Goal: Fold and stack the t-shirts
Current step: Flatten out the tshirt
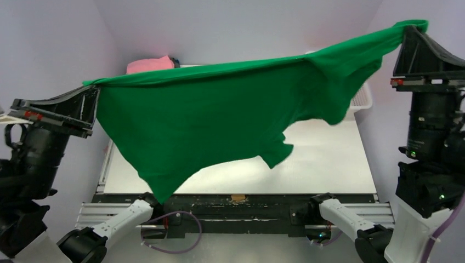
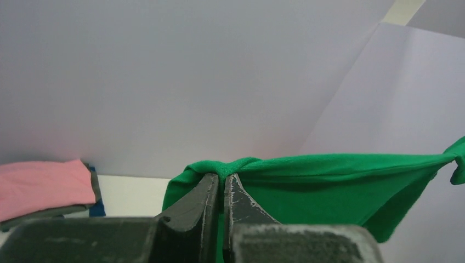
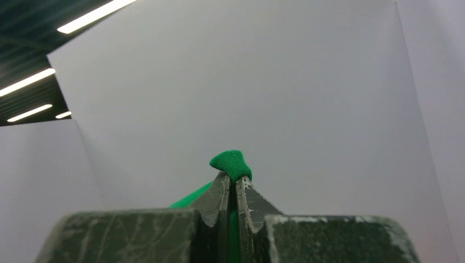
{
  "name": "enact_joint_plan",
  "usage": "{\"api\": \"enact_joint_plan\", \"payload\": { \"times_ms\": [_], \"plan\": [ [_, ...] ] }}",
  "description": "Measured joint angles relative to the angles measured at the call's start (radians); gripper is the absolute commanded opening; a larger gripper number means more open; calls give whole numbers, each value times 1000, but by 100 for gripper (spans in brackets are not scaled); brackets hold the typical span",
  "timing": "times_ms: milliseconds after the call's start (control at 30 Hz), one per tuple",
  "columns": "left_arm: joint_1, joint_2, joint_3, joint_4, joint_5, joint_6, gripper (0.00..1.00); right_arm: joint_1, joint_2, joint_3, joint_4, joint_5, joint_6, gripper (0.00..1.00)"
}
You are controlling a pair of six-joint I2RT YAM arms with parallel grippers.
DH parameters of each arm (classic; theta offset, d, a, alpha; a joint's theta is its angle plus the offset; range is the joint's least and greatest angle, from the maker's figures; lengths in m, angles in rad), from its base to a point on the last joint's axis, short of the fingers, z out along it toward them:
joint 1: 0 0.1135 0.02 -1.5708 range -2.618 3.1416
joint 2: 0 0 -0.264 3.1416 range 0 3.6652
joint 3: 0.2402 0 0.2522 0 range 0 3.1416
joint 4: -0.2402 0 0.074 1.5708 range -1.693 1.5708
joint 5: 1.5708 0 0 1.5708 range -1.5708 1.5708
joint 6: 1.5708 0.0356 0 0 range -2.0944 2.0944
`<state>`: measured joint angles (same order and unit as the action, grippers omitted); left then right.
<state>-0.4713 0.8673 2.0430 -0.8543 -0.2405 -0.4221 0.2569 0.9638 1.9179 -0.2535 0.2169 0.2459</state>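
The bright green t-shirt (image 1: 219,120) hangs stretched in the air between my two grippers, above the table. My left gripper (image 1: 94,87) is shut on its left corner; the pinched cloth bunches over the fingertips in the left wrist view (image 2: 222,174). My right gripper (image 1: 408,28) is shut on its right corner, held higher, with a green nub (image 3: 233,163) sticking out above the fingertips (image 3: 234,178). A folded pink t-shirt (image 1: 151,64) lies at the far left of the table on darker folded tees (image 2: 82,208), also in the left wrist view (image 2: 44,186).
A white lattice basket (image 1: 362,98) stands at the far right of the table, partly hidden by the green shirt. The white table top (image 1: 329,159) shows under the hanging cloth. White walls close in the back and sides.
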Motion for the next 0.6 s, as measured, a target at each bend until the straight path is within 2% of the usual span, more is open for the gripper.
{"api": "enact_joint_plan", "payload": {
  "times_ms": [100,267,600],
  "plan": [
    [0,-19,38,1,35,20,0,0,-11,63,2,-54,-11,0],
    [0,-61,56,1,99,31,0,0,-49,76,3,-126,-20,0],
    [0,-146,-36,31,128,53,0,0,-116,41,0,-182,-40,0]
  ]
}}
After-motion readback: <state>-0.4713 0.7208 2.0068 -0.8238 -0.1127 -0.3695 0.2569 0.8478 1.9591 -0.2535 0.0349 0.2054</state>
